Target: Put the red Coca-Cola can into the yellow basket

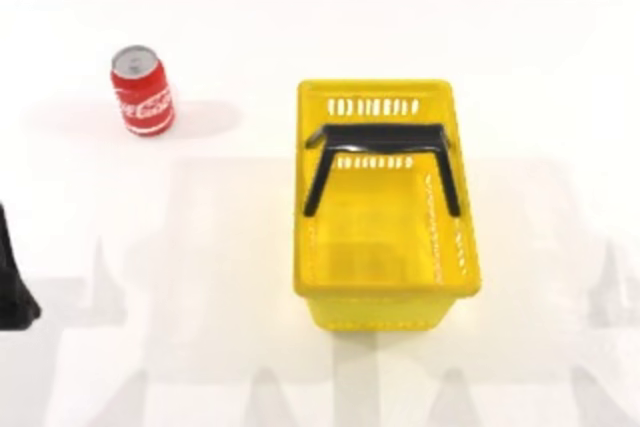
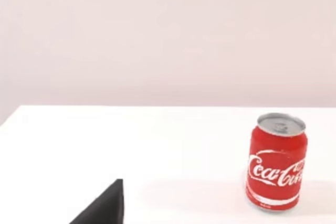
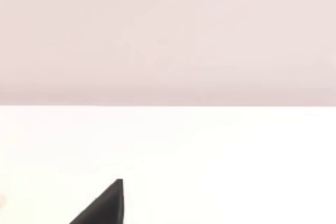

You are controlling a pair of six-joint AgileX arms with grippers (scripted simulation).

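Top view shows one can (image 1: 142, 91) standing upright on the white table (image 1: 240, 327), toward the far left, and one basket (image 1: 385, 292) near the middle, well apart from it. The basket has one black handle (image 1: 381, 138), raised across the far half of its opening. Nothing lies inside the basket, so the job is not yet begun.

Two arms are present. Only a dark piece of the left arm (image 1: 14, 282) shows at the left edge of the table, nearer than the can and clear of it. The right arm does not appear in the top view. Each wrist view shows just one dark fingertip corner, so I cannot tell whether either gripper is spread or pressed together; neither holds anything.

Risks, as I judge them:
- The can is light and smooth. A sideways nudge during the approach could tip it and let it roll away.
- A grip set too high or off-centre could let it slip on the way over.
- The raised handle blocks part of the opening. A low carry could strike it or the basket's rim and shove the basket.
- Releasing from too high could make the can bounce or land on its side.
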